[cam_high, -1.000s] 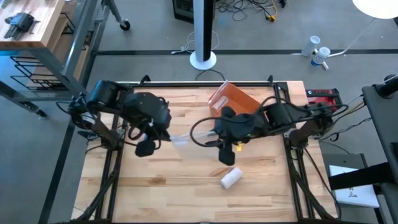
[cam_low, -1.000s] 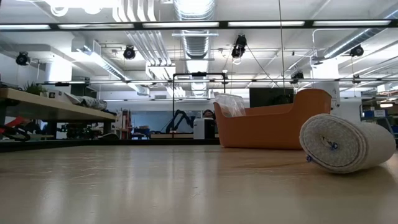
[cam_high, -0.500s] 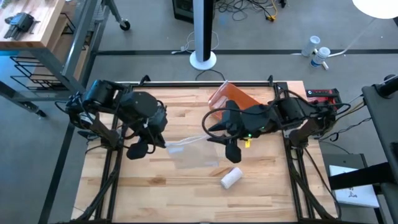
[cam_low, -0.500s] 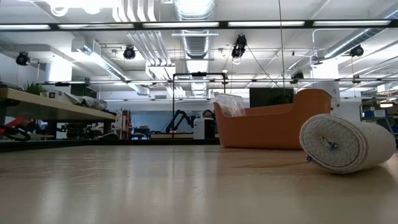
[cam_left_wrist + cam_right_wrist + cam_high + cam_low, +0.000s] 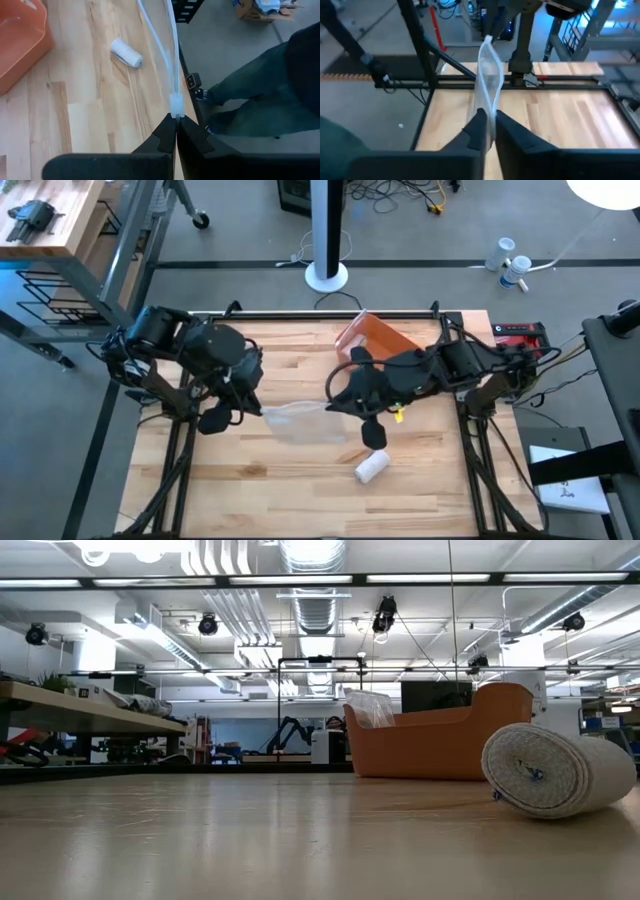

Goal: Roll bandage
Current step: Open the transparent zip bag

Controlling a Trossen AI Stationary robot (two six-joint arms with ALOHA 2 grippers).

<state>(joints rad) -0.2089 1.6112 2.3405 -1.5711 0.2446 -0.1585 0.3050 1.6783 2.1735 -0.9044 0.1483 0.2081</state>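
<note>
A clear plastic bag point(image 5: 303, 422) is held between my two grippers over the middle of the table. My left gripper point(image 5: 262, 412) is shut on its left end and my right gripper point(image 5: 336, 406) is shut on its right end. The rolled white bandage point(image 5: 372, 466) lies on its side on the table, nearer the front edge than the bag. It also shows in the low view point(image 5: 555, 770) and the left wrist view point(image 5: 126, 53). Neither arm nor the bag shows in the low view. My left gripper pinches a narrow gathered edge of the bag point(image 5: 174, 102) between its two fingertips. The plastic runs away from the fingers toward the other arm in two thin taut strands. My right gripper pinches the bag's opposite edge point(image 5: 487, 107) between its two fingers. The plastic stands out ahead of the fingers as a flattened sheet point(image 5: 489, 70) reaching toward the left arm.
An orange bin point(image 5: 375, 340) stands at the table's far side, with clear plastic inside it point(image 5: 370, 708). A person's dark-clad leg point(image 5: 270, 90) stands beside the table's edge. A white pole base point(image 5: 326, 277) stands on the floor behind the table.
My left gripper has gone toward the table's left edge and the two grippers have drawn apart. The bag, already stretched between them a second ago, is now spread only slightly wider between the two grippers. The bandage roll has stayed where it was.
</note>
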